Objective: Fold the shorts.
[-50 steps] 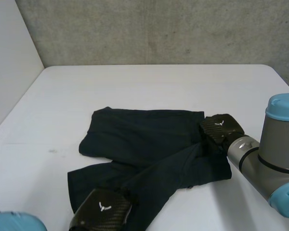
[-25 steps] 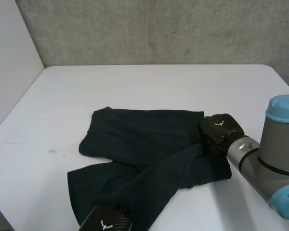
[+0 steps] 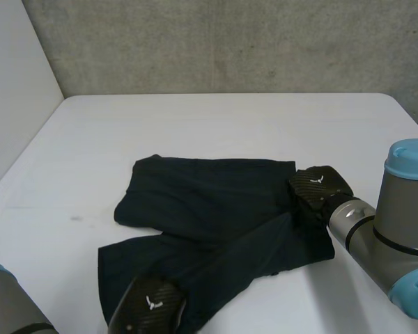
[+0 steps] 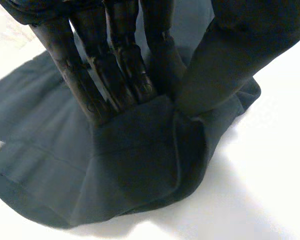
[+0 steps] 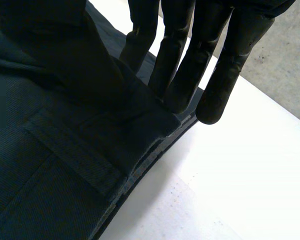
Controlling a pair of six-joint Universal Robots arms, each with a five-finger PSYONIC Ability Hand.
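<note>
Dark navy shorts point(image 3: 209, 209) lie spread on the white table point(image 3: 230, 118), waistband to the right and legs to the left. My left hand point(image 3: 150, 309) is at the hem of the near leg. In its wrist view its fingers point(image 4: 115, 75) and thumb point(image 4: 225, 65) pinch a raised fold of the shorts point(image 4: 135, 170). My right hand point(image 3: 319, 186) sits at the far right corner of the waistband. There the thumb point(image 5: 55, 55) presses on top of the shorts point(image 5: 50, 165) and the fingers point(image 5: 185, 60) reach under the edge, pinching it.
A grey concrete wall point(image 3: 230, 42) stands behind the table and a pale wall point(image 3: 14, 83) runs along its left side. My right arm point(image 3: 397, 229) hangs over the near right part of the table. White tabletop surrounds the shorts.
My left hand dipped toward the near edge, came back slightly, and closed its fingers and thumb on the near leg hem, bunching the cloth. The right hand has not moved.
</note>
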